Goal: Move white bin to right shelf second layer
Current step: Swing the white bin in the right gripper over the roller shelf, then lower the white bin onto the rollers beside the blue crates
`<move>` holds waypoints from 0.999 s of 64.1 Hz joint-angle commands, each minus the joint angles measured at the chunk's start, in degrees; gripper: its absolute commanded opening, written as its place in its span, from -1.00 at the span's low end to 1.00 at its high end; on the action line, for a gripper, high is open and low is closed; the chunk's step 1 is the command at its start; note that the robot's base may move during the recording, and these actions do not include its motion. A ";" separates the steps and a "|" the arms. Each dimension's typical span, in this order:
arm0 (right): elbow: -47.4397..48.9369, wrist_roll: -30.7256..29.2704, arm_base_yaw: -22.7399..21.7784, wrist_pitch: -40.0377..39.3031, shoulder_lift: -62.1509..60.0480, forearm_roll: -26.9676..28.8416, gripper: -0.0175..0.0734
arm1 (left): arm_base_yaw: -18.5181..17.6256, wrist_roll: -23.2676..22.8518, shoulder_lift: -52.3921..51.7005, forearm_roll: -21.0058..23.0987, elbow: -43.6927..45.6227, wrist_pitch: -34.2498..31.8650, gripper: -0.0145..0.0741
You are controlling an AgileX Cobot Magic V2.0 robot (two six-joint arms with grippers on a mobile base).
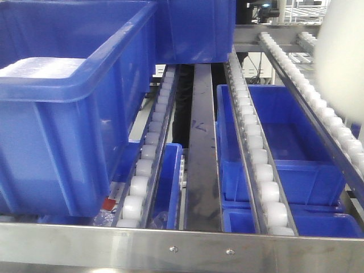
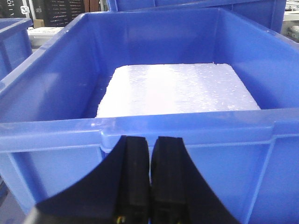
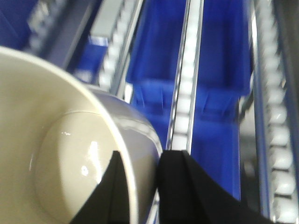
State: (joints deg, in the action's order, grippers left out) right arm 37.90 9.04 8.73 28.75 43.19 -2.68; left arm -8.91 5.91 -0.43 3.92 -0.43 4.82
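The white bin (image 3: 70, 154), empty, is pinched by its rim between the closed fingers of the right gripper (image 3: 147, 186) and held in the air above the roller rails (image 1: 259, 159) of the right shelf second layer (image 1: 182, 247). If released off-centre, it could likely tip between rails or roll down the slope. The left gripper (image 2: 150, 179) is closed on nothing before a blue crate (image 2: 140, 128) holding a white foam slab (image 2: 180, 88).

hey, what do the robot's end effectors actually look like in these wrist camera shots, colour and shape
Only the fingers show. The left end effector has two matte black fingers, narrow at the tips and flaring wide toward the base. The right end effector has the same black, wedge-like fingers with flat inner faces. No cables, markings or arm links are visible in any view.
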 commanded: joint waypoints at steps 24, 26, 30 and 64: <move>11.10 0.05 -0.29 -7.35 19.71 -0.38 -0.49 | -0.21 -0.20 -0.80 0.31 -2.11 -4.82 -0.48; 11.12 0.05 -0.29 -7.41 20.53 -0.46 -0.49 | -0.21 -0.20 -0.80 0.31 -2.11 -4.82 -0.48; 11.12 0.05 -0.29 -7.28 22.40 -0.85 -0.49 | -0.21 -0.20 -0.80 0.31 -2.11 -4.82 -0.48; 11.12 0.05 -4.30 -8.81 28.28 -0.97 -0.49 | -0.21 -0.20 -0.80 0.31 -2.11 -4.82 -0.48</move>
State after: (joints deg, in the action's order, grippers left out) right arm 46.81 9.04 5.23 25.09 72.38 -3.15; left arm -8.91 5.91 -0.43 3.92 -0.43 4.82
